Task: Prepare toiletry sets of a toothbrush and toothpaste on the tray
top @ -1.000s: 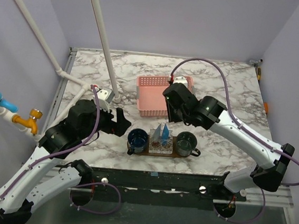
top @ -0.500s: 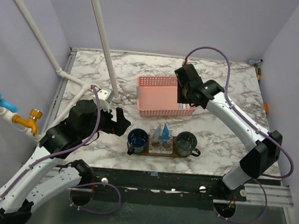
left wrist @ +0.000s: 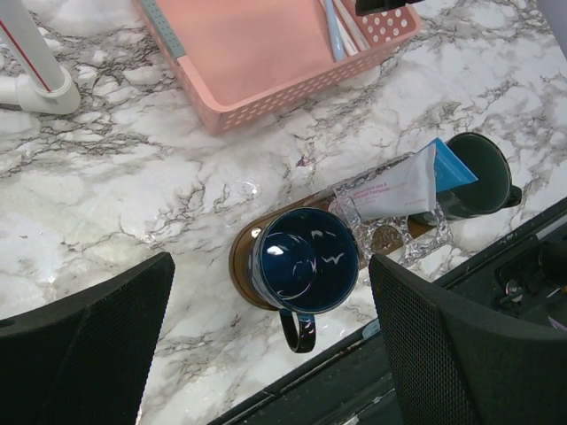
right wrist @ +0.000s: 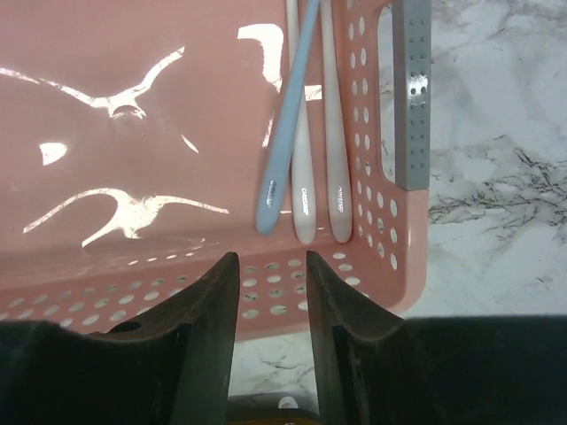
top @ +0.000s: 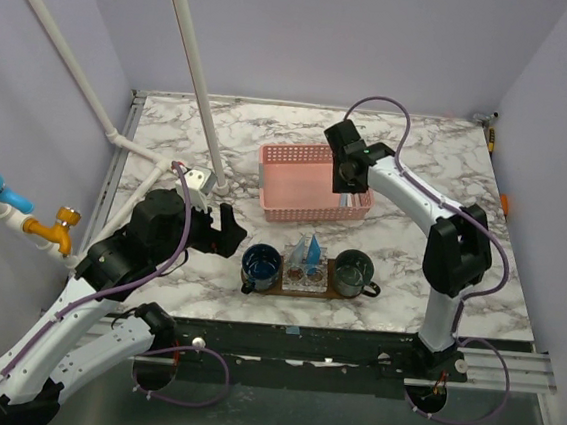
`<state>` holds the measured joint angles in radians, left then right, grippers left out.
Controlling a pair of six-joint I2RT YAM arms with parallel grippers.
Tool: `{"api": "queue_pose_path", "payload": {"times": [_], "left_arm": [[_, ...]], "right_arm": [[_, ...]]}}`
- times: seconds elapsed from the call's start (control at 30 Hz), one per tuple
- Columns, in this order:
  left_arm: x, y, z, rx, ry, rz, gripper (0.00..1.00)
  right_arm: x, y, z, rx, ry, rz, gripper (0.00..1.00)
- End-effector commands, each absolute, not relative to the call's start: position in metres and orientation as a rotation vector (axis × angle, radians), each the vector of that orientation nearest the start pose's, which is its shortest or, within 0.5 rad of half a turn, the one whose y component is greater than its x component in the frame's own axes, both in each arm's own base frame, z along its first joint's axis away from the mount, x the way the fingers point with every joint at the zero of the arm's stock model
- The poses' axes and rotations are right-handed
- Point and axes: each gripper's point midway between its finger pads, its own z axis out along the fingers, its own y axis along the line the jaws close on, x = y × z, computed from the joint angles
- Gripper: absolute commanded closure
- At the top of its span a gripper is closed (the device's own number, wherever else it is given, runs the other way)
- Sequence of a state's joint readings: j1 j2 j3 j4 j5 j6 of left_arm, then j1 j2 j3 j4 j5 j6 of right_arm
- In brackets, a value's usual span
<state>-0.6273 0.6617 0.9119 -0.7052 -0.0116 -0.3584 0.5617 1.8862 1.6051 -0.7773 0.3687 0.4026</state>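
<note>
Right arm swung from tray [top: 301, 290] back to pink basket [right wrist: 390, 257] — its end effector [right wrist: 271, 258], empty and narrowly parted, hovers above 3 toothbrushes [right wrist: 306, 133] lying just ahead, long axes pointing away. Left end effector [left wrist: 270, 336] — far, wide open, empty.

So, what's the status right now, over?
Left gripper open beside tray. Right gripper open above toothbrushes in basket. Toothpaste tube already on tray. Nothing blocking.
</note>
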Motion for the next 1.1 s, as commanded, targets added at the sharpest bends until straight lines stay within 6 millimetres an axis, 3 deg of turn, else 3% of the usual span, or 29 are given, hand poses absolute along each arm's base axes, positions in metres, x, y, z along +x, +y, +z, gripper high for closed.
{"api": "queue_pose_path", "payload": {"times": [0.0, 0.47, 1.07], "left_arm": [[0.191, -0.147, 0.249, 0.248, 2.055, -0.579, 0.09], [0.191, -0.146, 0.248, 0.244, 2.054, -0.578, 0.10], [0.193, -0.148, 0.243, 0.249, 2.075, -0.567, 0.09]], "right_arm": [[0.423, 0.199, 0.118, -0.014, 2.493, -0.094, 0.61], [0.461, 0.190, 0.069, 0.080, 2.540, -0.165, 0.59], [0.472, 0.187, 0.025, 0.107, 2.594, -0.164, 0.61]]}}
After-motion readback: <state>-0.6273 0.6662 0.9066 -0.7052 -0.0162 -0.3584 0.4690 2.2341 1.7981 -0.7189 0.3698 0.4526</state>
